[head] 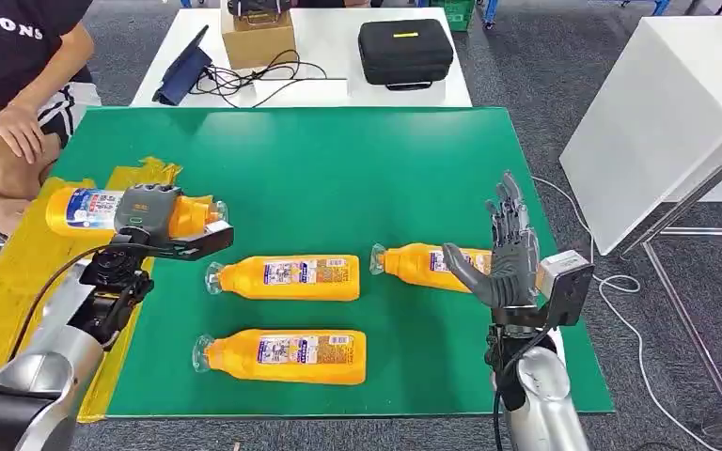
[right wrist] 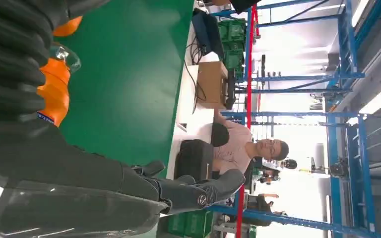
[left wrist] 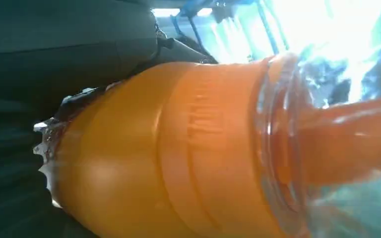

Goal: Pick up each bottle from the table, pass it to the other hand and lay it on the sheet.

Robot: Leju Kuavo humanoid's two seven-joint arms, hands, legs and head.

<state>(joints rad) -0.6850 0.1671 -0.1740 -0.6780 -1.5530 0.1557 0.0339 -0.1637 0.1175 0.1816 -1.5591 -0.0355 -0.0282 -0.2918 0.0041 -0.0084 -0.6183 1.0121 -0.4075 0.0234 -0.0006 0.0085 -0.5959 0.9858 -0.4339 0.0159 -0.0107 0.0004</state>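
I see my left hand (head: pixel 155 218) gripping a bottle (head: pixel 80 209) around its middle, fingers (head: pixel 209 242) wrapped on it, held lying sideways over the left edge of the green surface (head: pixel 338 169), just above the yellow sheet (head: pixel 19 282); my right hand (head: pixel 508 258) stands upright, fingers spread, holding nothing, just in front of the right bottle (head: pixel 423 265); two more bottles lie on the surface, one centre (head: pixel 287 278), one nearer me (head: pixel 287 355).
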